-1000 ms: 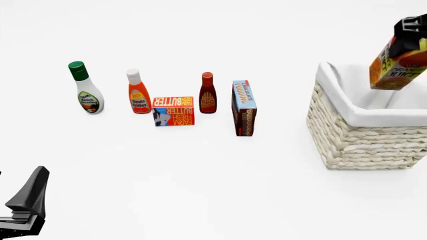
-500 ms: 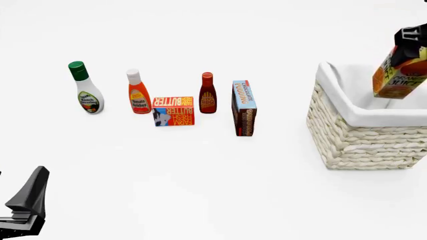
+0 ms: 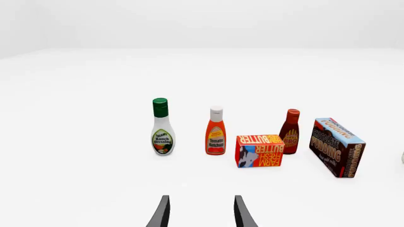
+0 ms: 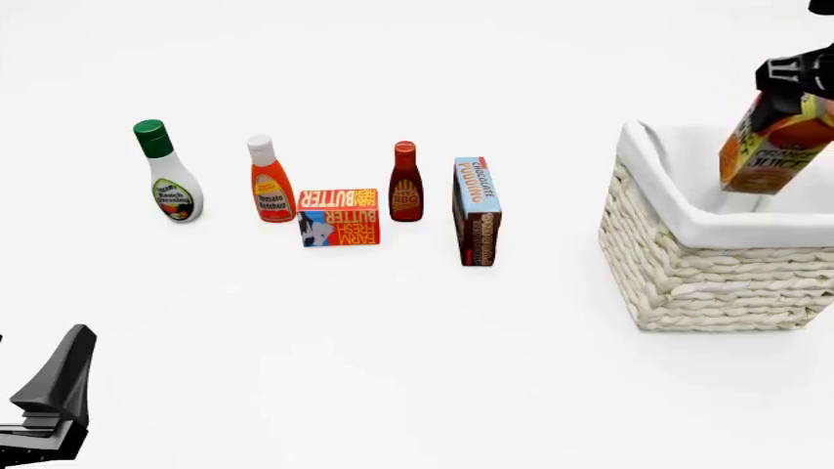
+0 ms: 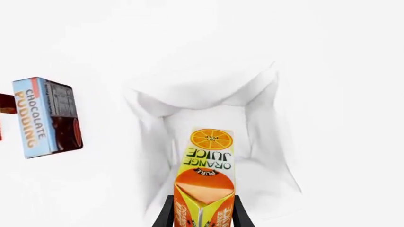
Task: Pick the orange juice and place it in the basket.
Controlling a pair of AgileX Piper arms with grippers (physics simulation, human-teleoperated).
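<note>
Orange juice, clamped top-first in the right gripper, hangs tilted directly above the basket; left gripper apart.

Orange juice: "PURE ORANGE JUICE". Pudding box: "CHOCOLATE PUDDING".

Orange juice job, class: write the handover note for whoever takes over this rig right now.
Right end effector: shut on the orange juice, held tilted in the air over the basket, not yet inside.
Left end effector: open, holding nothing, low on the near left, apart from the groceries.
Done: pick and carry.
Left: lower the carton into the basket, release, pull back.
</note>
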